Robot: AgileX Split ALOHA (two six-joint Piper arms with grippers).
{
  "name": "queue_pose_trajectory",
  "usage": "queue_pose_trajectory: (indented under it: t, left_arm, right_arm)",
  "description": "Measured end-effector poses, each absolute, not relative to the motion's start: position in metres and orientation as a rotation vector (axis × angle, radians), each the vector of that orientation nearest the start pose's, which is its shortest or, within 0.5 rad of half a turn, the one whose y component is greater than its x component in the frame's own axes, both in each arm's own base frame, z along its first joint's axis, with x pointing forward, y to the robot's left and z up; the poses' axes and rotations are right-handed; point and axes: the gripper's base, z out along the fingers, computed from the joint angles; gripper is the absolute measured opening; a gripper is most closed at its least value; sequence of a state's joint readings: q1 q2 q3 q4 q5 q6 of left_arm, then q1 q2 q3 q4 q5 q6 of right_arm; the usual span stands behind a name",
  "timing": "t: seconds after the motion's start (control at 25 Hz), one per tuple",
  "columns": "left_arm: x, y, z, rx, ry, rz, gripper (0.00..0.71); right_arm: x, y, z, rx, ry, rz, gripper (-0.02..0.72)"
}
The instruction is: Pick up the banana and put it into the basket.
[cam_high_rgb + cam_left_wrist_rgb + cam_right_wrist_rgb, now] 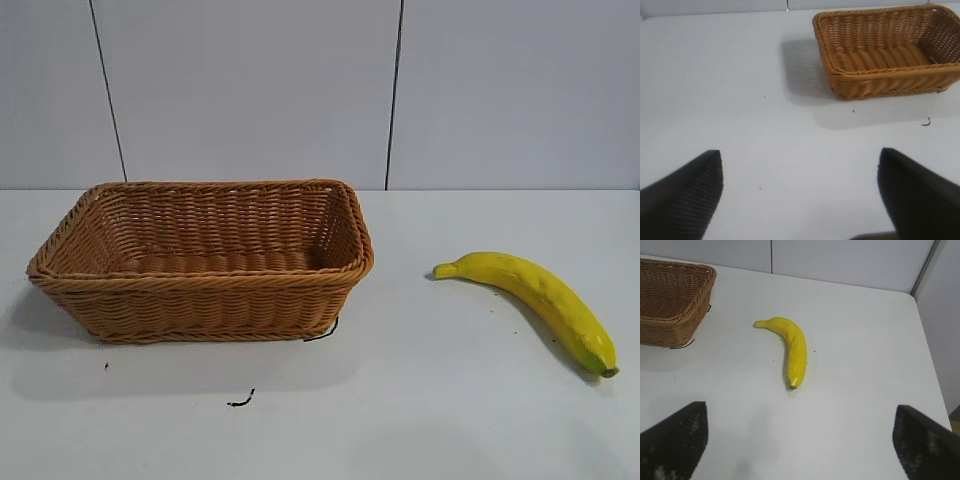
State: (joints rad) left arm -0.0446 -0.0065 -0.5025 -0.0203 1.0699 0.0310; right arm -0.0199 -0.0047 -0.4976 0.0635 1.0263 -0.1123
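Observation:
The yellow banana (540, 295) lies flat on the white table (400, 400) at the right, apart from the tan wicker basket (200, 285) at the left, which is empty. Neither gripper shows in the exterior view. In the right wrist view the banana (792, 347) lies ahead of my right gripper (800, 432), which is open wide and empty, and the basket's corner (670, 300) shows to the left of it. In the left wrist view my left gripper (800, 187) is open wide and empty over bare table, with the basket (885, 80) farther off.
A small dark scrap (240, 402) lies on the table in front of the basket, and a thin dark strand (325, 333) sticks out at its front right corner. A grey panelled wall (320, 90) stands behind the table. The table's edge (930, 365) runs beyond the banana.

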Motion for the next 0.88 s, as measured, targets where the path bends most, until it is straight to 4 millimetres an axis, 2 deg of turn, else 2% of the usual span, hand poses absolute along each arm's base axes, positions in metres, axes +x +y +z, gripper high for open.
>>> queue_pose_trajectory:
  t: [0.6,0.72,0.88]
  left_arm:
    - [-0.007,-0.001,0.277,0.078,2.043,-0.033,0.635]
    - [-0.007,-0.001,0.277,0.078,2.043,-0.033,0.635]
    - [-0.007,-0.001,0.277,0.078,2.043,-0.033,0.635]
  right_arm:
    - [-0.004,0.005,0.28,-0.094,2.007,-0.007,0.69]
    - [0.005,0.005,0.29,-0.068,2.051,0.012,0.69]
    - [0.033,0.004,0.311,-0.047,2.166,0.029,0.69]
